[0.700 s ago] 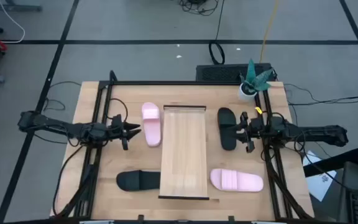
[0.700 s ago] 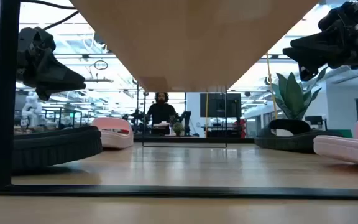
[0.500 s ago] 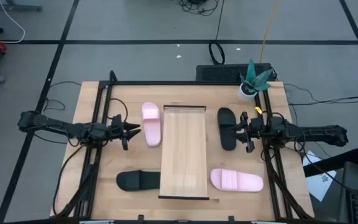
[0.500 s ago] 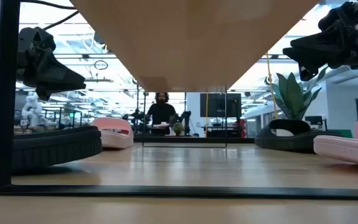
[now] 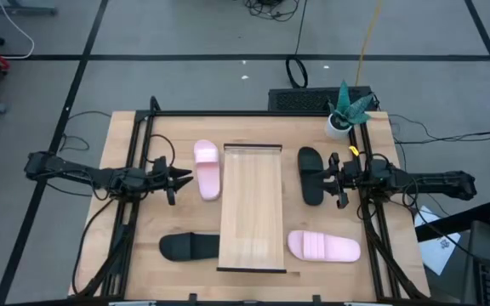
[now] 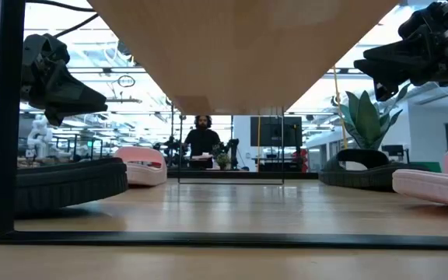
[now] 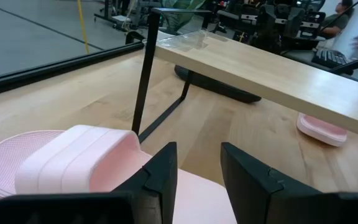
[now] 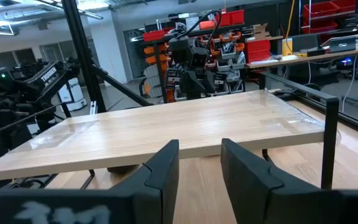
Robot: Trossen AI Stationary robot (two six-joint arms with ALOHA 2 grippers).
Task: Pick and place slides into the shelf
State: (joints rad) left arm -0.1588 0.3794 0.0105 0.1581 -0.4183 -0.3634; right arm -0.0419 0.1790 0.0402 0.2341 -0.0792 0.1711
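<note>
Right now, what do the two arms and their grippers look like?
Both are slim, jointed, matte black arms with black cables looping along them. The left gripper and right gripper each end in two flat, dark, wedge-shaped fingers. The right arm carries a small yellow mark near its wrist. No other markings are readable.

Two slides are seen in light pink (image 5: 207, 169) (image 5: 324, 247) and two in black (image 5: 189, 247) (image 5: 310, 174). The shelf (image 5: 251, 208) is shown in pale wood with dark edges. Both arms (image 5: 92, 176) (image 5: 424, 181) are black. A green plant (image 5: 351, 104) is set in a white pot (image 5: 339, 125).
</note>
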